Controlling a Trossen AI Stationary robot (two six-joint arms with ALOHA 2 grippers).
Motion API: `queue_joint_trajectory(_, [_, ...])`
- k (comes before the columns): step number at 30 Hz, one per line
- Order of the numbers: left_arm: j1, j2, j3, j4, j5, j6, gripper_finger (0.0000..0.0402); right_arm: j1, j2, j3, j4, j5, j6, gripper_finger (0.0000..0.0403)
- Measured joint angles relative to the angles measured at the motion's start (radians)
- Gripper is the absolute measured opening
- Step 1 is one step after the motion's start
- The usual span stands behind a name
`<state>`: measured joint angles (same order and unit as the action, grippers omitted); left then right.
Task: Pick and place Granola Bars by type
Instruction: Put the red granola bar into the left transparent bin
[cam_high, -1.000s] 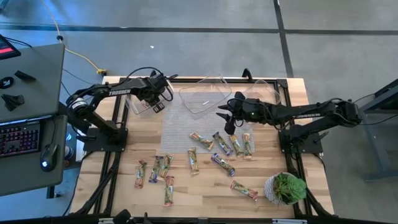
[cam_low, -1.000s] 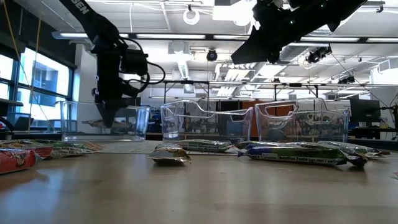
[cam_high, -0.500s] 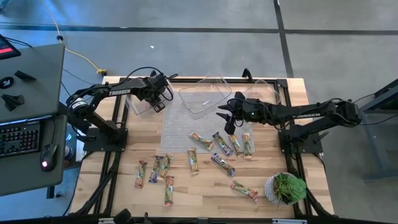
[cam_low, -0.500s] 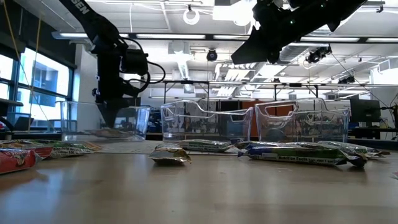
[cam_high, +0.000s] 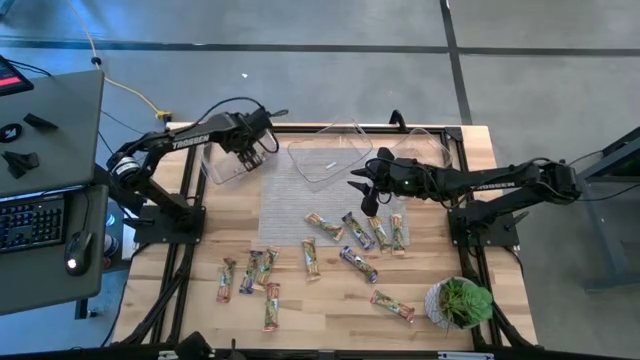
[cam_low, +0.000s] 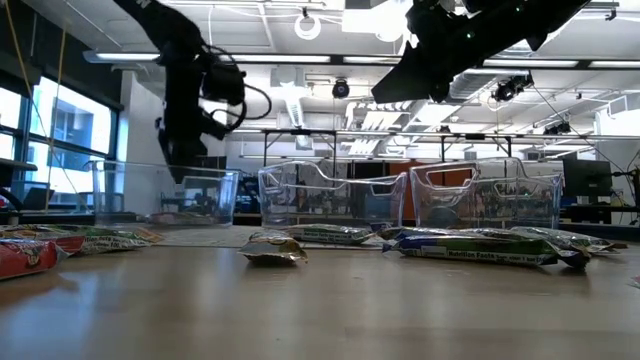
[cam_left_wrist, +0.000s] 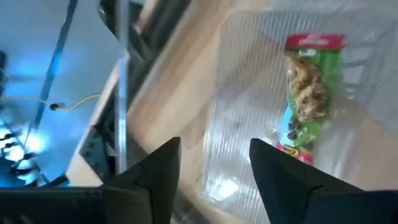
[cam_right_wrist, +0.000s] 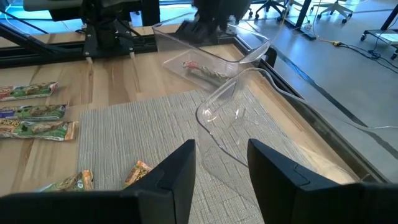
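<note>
Three clear tubs stood in a row along the far edge of the surface (cam_high: 330, 300): a left tub (cam_high: 222, 164), a middle tub (cam_high: 330, 152) and a right tub (cam_high: 425, 147). The left end effector (cam_high: 252, 155) hung above the left tub with its fingers (cam_left_wrist: 155, 171) parted and nothing between them. In the left wrist view one granola bar with a green and red wrapper (cam_left_wrist: 308, 84) lay flat on the floor of that tub; the right wrist view showed the same bar (cam_right_wrist: 202, 70) inside the tub.

The right end effector (cam_high: 366, 195) hovered above the grey woven mat (cam_high: 290, 200), near the middle tub, fingers (cam_right_wrist: 171, 171) spread and empty.

The remaining Granola Bars lay loose on the surface. One group (cam_high: 360, 232) sat at the near edge of the mat, below the right end effector, bars close beside one another. A second group (cam_high: 248, 272) lay nearer the front left, on bare wood. One single bar (cam_high: 392, 305) lay apart at the front right, just beside a small potted plant (cam_high: 458, 300).

The low view showed crumpled wrappers (cam_low: 275, 247) in the foreground, the tubs behind them.
</note>
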<state>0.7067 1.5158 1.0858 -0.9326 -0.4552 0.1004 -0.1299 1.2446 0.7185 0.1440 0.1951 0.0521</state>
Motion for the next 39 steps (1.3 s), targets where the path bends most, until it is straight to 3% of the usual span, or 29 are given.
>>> queue_joint_trajectory(5, [0.000,0.000,0.196,-0.231,0.168,-0.049,0.0176,0.000,0.000,0.000,0.000,0.000,0.000,0.0129])
queue_joint_trajectory(10, [0.000,-0.002,0.405,-0.522,0.494,-0.202,0.0170,0.000,0.000,0.000,0.000,0.000,0.000,0.0129])
queue_joint_trajectory(12, [-0.016,-0.009,0.448,-0.598,0.606,-0.253,0.0170,0.000,0.000,0.000,0.000,0.000,0.000,0.0129])
queue_joint_trajectory(15, [-0.078,-0.040,0.449,-0.641,0.682,-0.298,0.0169,0.000,0.000,0.000,0.000,0.000,-0.001,0.0129])
queue_joint_trajectory(19, [-0.239,-0.102,0.396,-0.641,0.676,-0.451,0.0169,0.000,0.000,0.000,-0.001,0.000,-0.005,0.0129])
queue_joint_trajectory(23, [-0.463,-0.166,0.327,-0.635,0.599,-0.680,0.0169,0.000,0.000,0.000,-0.001,0.000,-0.005,0.0129])
queue_joint_trajectory(30, [-0.858,-0.224,0.170,-0.628,0.388,-1.287,0.0169,0.000,0.000,0.000,-0.001,0.000,-0.001,0.0129])
queue_joint_trajectory(34, [-1.017,-0.224,0.062,-0.577,0.426,-1.582,0.0169,0.000,0.000,0.000,-0.001,0.000,-0.001,0.0129])
queue_joint_trajectory(39, [-1.162,-0.221,-0.065,-0.380,0.557,-1.779,0.0169,0.000,0.000,0.000,-0.001,0.000,-0.001,0.0129])
